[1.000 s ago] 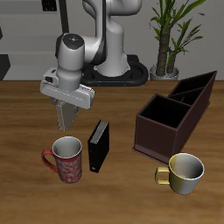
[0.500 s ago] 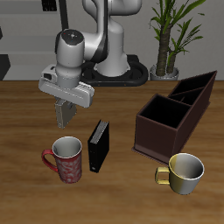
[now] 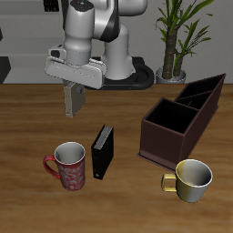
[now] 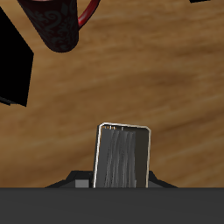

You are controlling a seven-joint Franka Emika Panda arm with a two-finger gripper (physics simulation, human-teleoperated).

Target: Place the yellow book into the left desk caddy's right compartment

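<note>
My gripper (image 3: 73, 94) is shut on the yellow book (image 3: 75, 103), a thin greyish-tan book that hangs upright from the fingers well above the table. In the wrist view the book (image 4: 122, 156) stands out from the gripper (image 4: 118, 185), pale edged, with wood far below. The left desk caddy (image 3: 178, 123), a dark brown open box with inner dividers, stands on the table well off to the side of the gripper; its compartments look empty.
A black book (image 3: 102, 151) stands upright below and in front of the gripper, beside a red patterned mug (image 3: 68, 166). A yellow and white mug (image 3: 193, 179) sits in front of the caddy. A potted plant (image 3: 175, 41) stands at the back. The wrist view shows the red mug (image 4: 59, 22) and black book (image 4: 13, 61).
The gripper has risen and swung a little toward the caddy's side with the yellow book in it. Mugs, black book and caddy have not moved.
</note>
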